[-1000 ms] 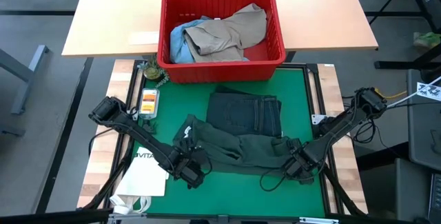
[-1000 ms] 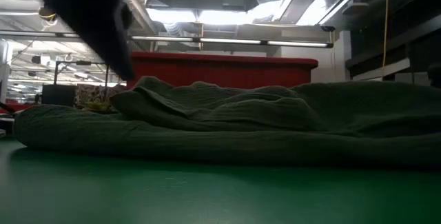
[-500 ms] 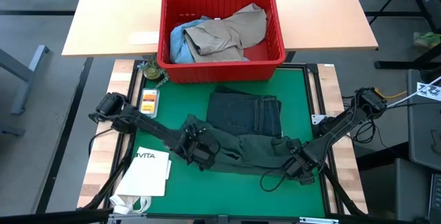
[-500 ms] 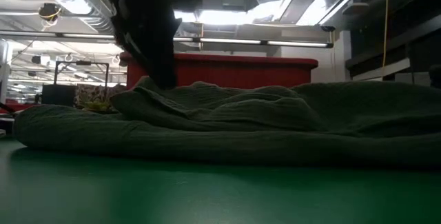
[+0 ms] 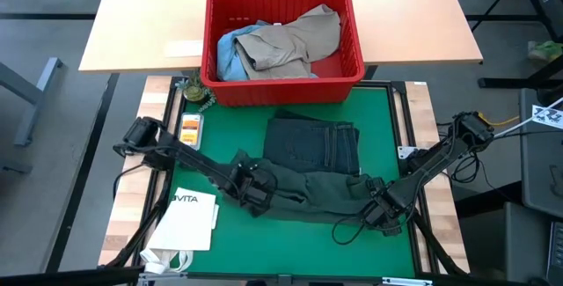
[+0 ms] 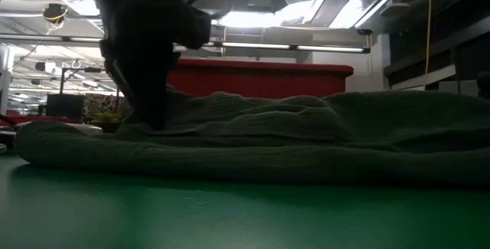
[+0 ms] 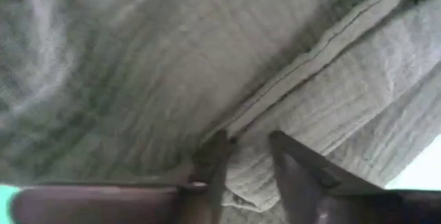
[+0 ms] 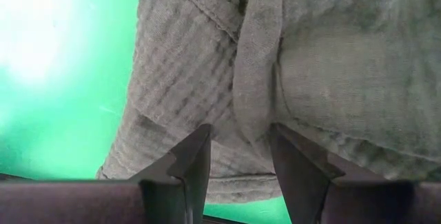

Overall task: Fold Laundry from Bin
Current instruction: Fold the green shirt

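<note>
The dark green shirt (image 5: 308, 191) lies crumpled across the near half of the green mat (image 5: 387, 119). My left gripper (image 5: 252, 189) is down on its left part and partly open on the cloth. My right gripper (image 5: 380, 209) is partly open at its right end. Folded dark trousers (image 5: 312, 143) lie flat on the mat behind the shirt. The red bin (image 5: 283, 47) stands on the far table and holds a khaki garment (image 5: 290, 44) and light blue jeans (image 5: 230, 50). My left gripper has a fold of the shirt beside a stitched hem (image 7: 248, 162) between its two parted fingers (image 7: 210, 165), in the shirt's left part. It comes from above, slanting down from the table's left. The cloth lies on the mat. How many layers it has, I cannot tell. My right gripper is at the shirt's right end, with a narrow strip of cloth (image 8: 251, 114) between its two parted fingers (image 8: 193, 158). It comes in low from the table's right side. The shirt lies slack on the mat.
A white paper bag printed VITA (image 5: 189, 223) lies at the mat's near left corner. A small orange and white box (image 5: 189, 129) and a small plant (image 5: 195, 91) sit at the mat's left far edge. Bare mat shows near the front edge (image 5: 299, 242).
My left gripper has gone from the mat's near left, beside the bag, toward the right and far side onto the shirt's left part, then down into the cloth. The shirt's raised ridge there is pressed lower.
</note>
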### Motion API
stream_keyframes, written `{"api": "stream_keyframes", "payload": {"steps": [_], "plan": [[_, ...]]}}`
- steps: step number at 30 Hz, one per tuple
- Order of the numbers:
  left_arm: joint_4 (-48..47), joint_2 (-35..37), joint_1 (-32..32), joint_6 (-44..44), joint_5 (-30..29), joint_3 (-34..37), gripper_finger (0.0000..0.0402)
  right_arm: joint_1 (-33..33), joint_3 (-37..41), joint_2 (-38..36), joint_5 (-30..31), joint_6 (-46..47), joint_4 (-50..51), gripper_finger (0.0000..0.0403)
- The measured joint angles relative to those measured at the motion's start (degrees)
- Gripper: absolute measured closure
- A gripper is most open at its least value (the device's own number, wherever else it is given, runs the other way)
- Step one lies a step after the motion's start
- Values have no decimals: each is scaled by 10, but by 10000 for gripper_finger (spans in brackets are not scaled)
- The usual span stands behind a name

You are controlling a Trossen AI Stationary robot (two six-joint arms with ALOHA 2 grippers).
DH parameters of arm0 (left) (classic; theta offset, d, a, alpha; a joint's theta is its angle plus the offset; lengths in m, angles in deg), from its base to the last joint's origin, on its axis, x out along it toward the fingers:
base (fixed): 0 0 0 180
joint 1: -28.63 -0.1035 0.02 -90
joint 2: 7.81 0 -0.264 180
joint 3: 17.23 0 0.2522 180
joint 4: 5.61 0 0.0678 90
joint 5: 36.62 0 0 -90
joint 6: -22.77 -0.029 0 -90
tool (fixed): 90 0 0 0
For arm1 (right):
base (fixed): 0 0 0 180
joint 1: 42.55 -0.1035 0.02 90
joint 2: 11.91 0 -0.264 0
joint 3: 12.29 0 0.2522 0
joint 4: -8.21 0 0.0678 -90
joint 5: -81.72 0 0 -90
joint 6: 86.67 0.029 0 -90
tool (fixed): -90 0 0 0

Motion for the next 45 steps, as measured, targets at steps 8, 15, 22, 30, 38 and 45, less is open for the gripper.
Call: {"api": "stream_keyframes", "payload": {"steps": [8, 15, 22, 30, 38, 45], "plan": [[0, 0, 56, -24, -2, -3, 391, 0, 0, 0, 0, 0, -1, 251], [7, 0, 117, -15, 3, -3, 398, 0, 0, 0, 0, 0, -1, 251], [28, 0, 148, -5, -2, -3, 342, 0, 0, 0, -1, 0, 0, 251], [86, 0, 143, -40, -6, -3, 268, 0, 0, -6, -8, 0, 1, 251], [256, 1, 116, -187, -45, -4, 281, 0, 0, -59, -17, 0, 6, 251], [286, 2, 52, -221, -58, -4, 294, 0, 0, -133, -3, 0, 49, 251]]}}
